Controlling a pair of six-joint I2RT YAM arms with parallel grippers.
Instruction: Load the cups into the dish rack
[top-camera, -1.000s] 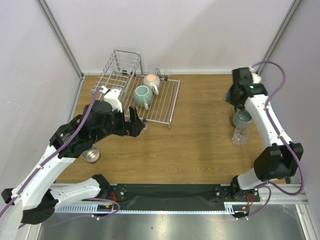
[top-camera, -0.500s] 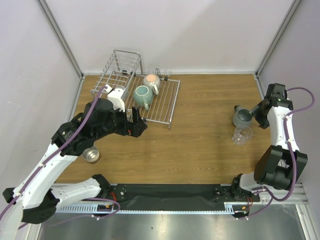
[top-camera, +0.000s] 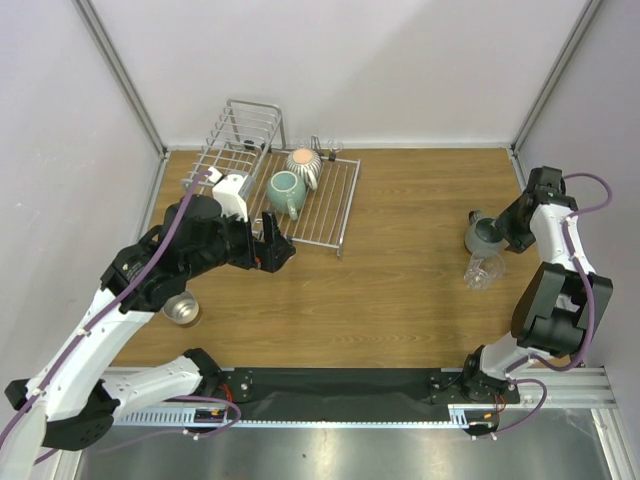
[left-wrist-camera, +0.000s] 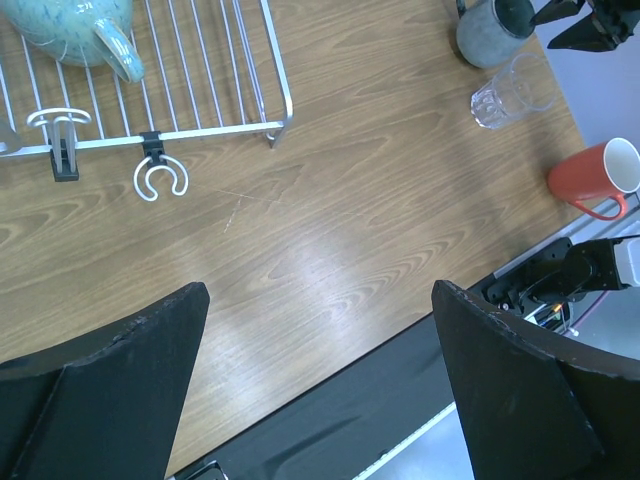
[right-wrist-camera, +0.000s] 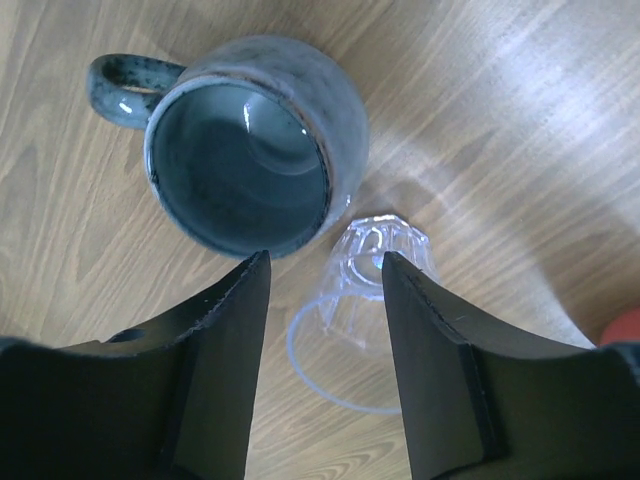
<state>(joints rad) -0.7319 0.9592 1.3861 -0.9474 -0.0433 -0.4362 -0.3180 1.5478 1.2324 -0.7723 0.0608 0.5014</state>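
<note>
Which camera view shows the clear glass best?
The right wrist view: the clear glass is close and large, its ribbed base and rim visible. The top external and left wrist views show it only small, beside the grey mug.

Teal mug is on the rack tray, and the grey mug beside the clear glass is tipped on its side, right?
No: the grey mug stands upright, mouth up; the right wrist view looks down into it. The teal mug is on the dish rack tray, and the clear glass is beside the grey mug.

Dish rack (top-camera: 335, 215) far left, two cups (top-camera: 285, 190) on it (adjacent), mug (top-camera: 484, 236) right, glass (top-camera: 484, 270) just before it
</note>
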